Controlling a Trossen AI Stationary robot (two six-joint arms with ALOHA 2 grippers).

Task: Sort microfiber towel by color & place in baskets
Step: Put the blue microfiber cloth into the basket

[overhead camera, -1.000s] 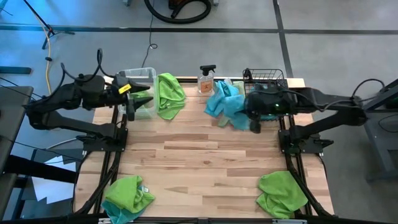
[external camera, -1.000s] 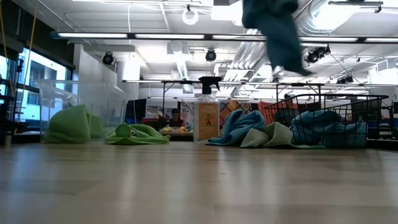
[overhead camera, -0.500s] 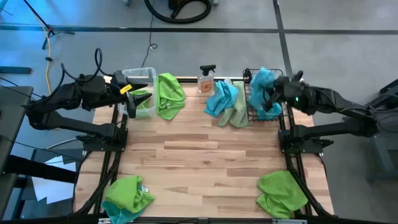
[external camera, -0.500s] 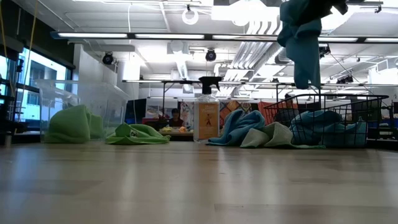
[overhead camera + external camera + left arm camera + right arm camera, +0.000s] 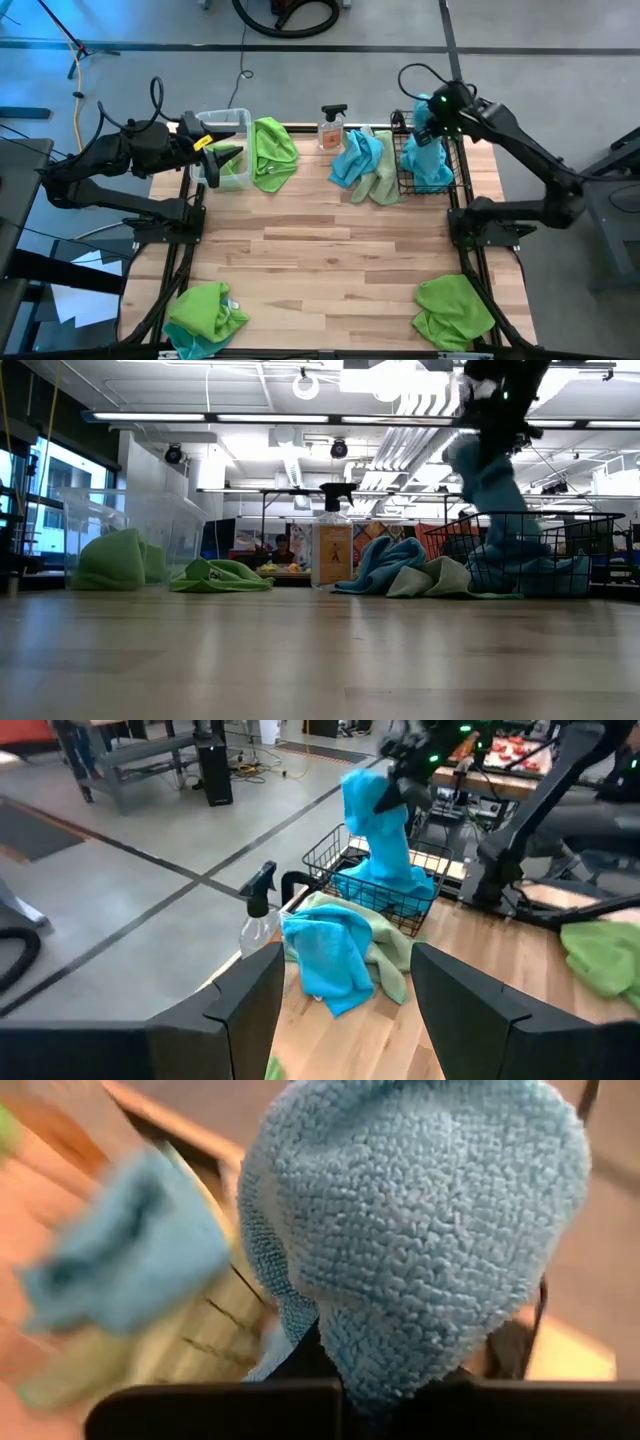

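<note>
A sky-blue microfiber towel (image 5: 428,150) hangs from my shut right gripper (image 5: 434,108) over the black wire basket (image 5: 448,172) at the far right. More blue cloth lies in that basket (image 5: 530,555). My left gripper (image 5: 345,1020) waits open over the clear tub (image 5: 206,122) at the far left, where a green towel (image 5: 228,166) lies. Another green towel (image 5: 272,150) is draped beside the tub. A pile of blue and pale green towels (image 5: 362,165) rests on the table left of the basket. My right gripper pinches a bunched upper part of the blue towel (image 5: 370,1370) between its two fingers, which slant down from above. The towel (image 5: 495,490) hangs slack below the fingers, and its lower end reaches inside the wire basket.
A clear spray bottle (image 5: 332,128) stands at the far edge between tub and basket. Green towels lie at the near left corner (image 5: 205,315) and the near right corner (image 5: 452,312). Bare wood (image 5: 330,250) spans the table's middle.
My right gripper has swung toward the table's far right corner with the blue towel, from beside the towel pile to above the wire basket, turning and sinking. The towel, first swinging clear in the air, now hangs with its lower end inside the basket.
</note>
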